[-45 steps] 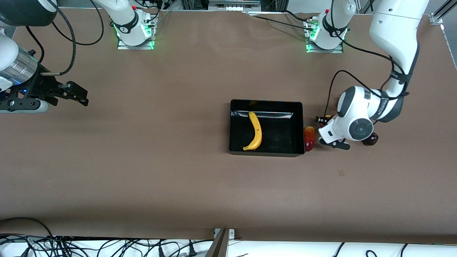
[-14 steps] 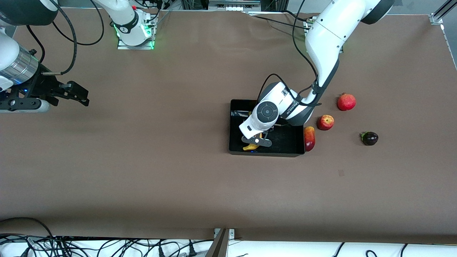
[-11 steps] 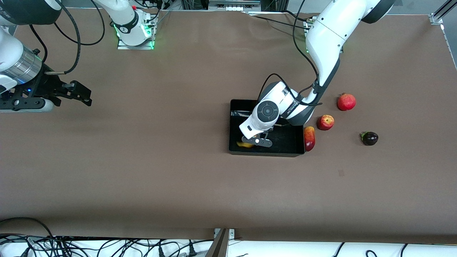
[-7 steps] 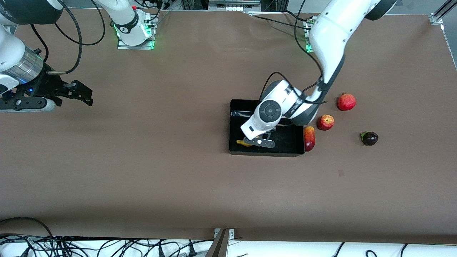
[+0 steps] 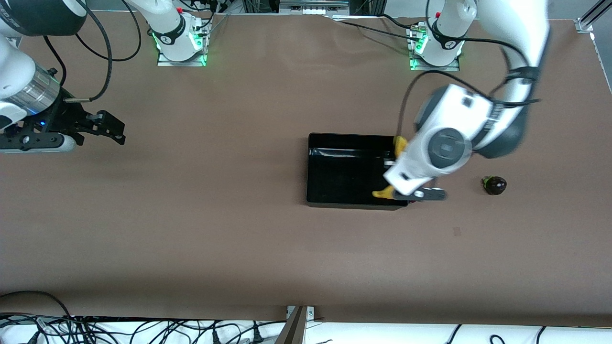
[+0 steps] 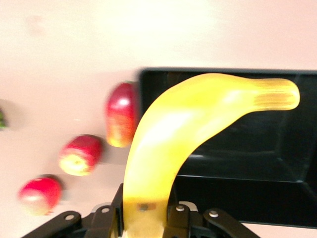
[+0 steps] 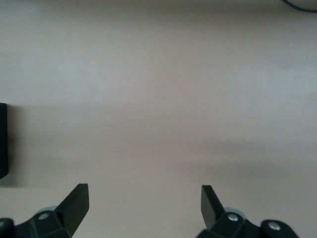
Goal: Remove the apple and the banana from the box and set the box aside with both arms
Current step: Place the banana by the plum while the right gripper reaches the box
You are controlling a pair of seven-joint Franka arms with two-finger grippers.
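Note:
My left gripper [image 5: 410,190] is shut on the yellow banana [image 5: 399,143] and holds it in the air over the black box's [image 5: 342,177] edge at the left arm's end. In the left wrist view the banana [image 6: 188,124] stands between the jaws of the left gripper [image 6: 146,218], over the empty box [image 6: 247,163]. Beside the box lie the mango [image 6: 120,121], the apple [image 6: 79,154] and the pomegranate [image 6: 38,195]; the arm hides them in the front view. The dark purple fruit [image 5: 495,185] lies farther toward the left arm's end. My right gripper [image 5: 103,126] waits open and empty over bare table.
The brown table [image 5: 215,229] carries nothing else. The right wrist view shows the open right gripper [image 7: 143,203] over bare table, with a corner of the box [image 7: 2,141] at the picture's edge. Cables lie along the table's front edge [image 5: 143,329].
My left gripper closed on the banana in the box, lifted it out and carried it toward the left arm's end. The right gripper drifted slightly.

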